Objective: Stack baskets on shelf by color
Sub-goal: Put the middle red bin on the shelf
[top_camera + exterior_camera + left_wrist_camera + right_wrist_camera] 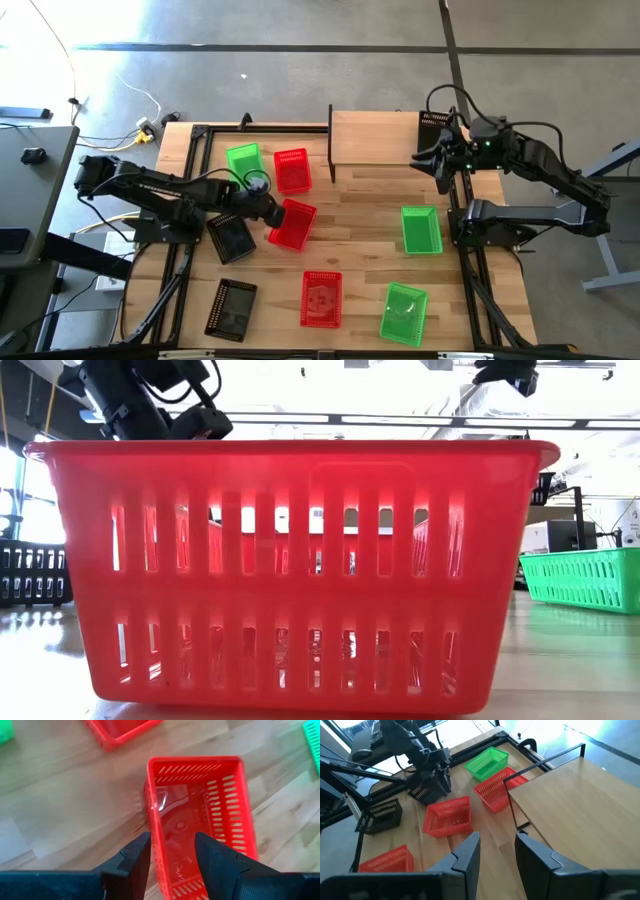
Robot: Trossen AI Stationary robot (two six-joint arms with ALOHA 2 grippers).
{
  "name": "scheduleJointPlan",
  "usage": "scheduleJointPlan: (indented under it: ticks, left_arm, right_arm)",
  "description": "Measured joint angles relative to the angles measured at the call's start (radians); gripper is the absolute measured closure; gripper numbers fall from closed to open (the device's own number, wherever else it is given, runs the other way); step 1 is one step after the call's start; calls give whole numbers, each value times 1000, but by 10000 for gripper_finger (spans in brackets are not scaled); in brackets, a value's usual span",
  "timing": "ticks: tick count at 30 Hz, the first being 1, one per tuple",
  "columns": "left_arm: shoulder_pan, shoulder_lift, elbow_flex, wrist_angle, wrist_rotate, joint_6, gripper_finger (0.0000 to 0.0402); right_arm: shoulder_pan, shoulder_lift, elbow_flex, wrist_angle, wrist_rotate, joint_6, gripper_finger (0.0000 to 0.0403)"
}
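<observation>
Now, left end effector (pixel 171 854) spread astride red basket (pixel 200 820) wall, right end effector (pixel 497 847) spread nr shelf (pixel 580 805)

grey concrete floor around a slatted wooden table

the floor (pixel 300 70) shows dark seam lines and a bright patch of light; white cables (pixel 130 95) trail across it; a grey desk (pixel 30 190) stands beside the table (pixel 360 250).

Setting: a robotics lab or workshop. My slatted wooden counter (pixel 360 250) stood on a black metal frame over bare concrete floor (pixel 300 60), with loose cables (pixel 130 110) trailing, and ceiling strip lights (pixel 400 420) overhead.
</observation>
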Motion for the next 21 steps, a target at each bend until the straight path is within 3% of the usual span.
scheduleJointPlan:
  ticks: [14,21]
  left_arm:
    - [-2,133,0,9,19,-58,260]
    - [-2,155,0,17,30,-81,302]
  right_arm:
    - [0,0,0,-4,3,-7,295]
    - [0,0,0,-4,4,-7,295]
